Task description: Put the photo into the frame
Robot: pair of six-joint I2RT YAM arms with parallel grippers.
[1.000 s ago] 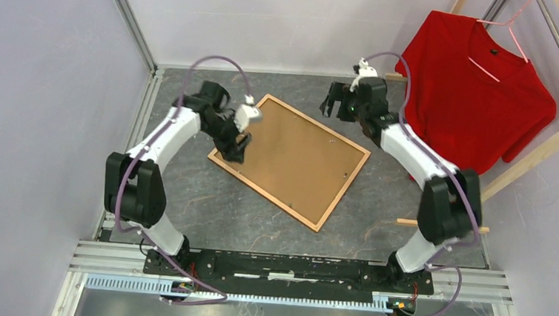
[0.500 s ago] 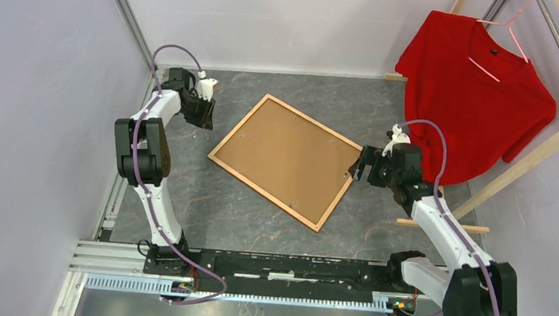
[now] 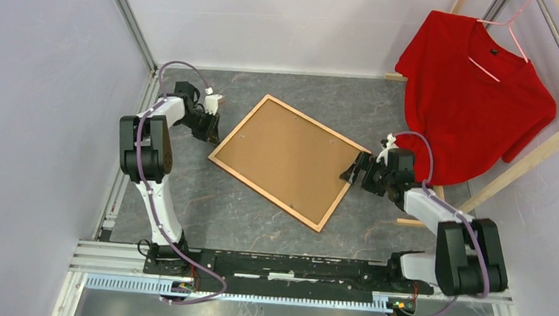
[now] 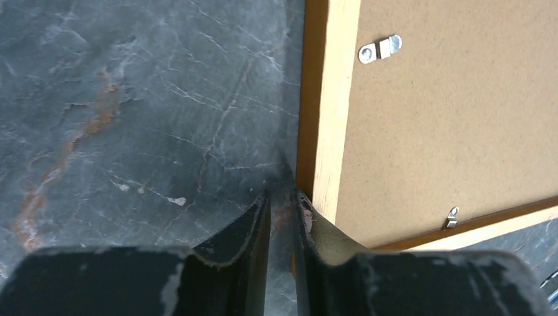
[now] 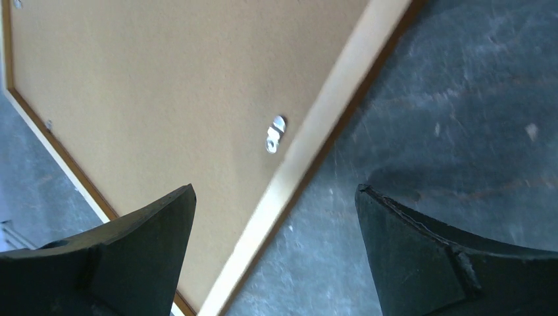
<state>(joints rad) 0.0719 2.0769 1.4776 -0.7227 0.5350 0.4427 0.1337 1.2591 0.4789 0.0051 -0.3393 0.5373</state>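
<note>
While the frame [image 3: 264, 192] lies back-up and skewed on the tabletop [image 3: 207, 197], its brown board [image 3: 291, 162] seated inside the rails, the photo shows in no view. I cannot tell whether it sits under the board.

The left claw [image 4: 279, 197] is all but closed, with only a slit between its fingers, and grips nothing. Its tips sit low at the outer face of the rail, near the frame's left corner, and one finger looks to be touching the wood. The right claw [image 5: 276, 191] gapes wide and empty, straddling the opposite rail with one finger above the board and the other above bare tabletop.

The likeliest trouble, as I judge it, is the frame sliding. A push from the narrow left claw against the rail would skate the whole thing across the smooth stone rather than lift it, and could drive it out from under the right claw.

If the right claw closes where it is, it may pinch rail and board together, so the board cannot come free. A metal clip [image 5: 274, 133] beside it appears to overlap the board, and prying before it is turned could bend it or crack the thin rail.

The rail lies flat, so fingers coming down may scrape stone and miss.
</note>
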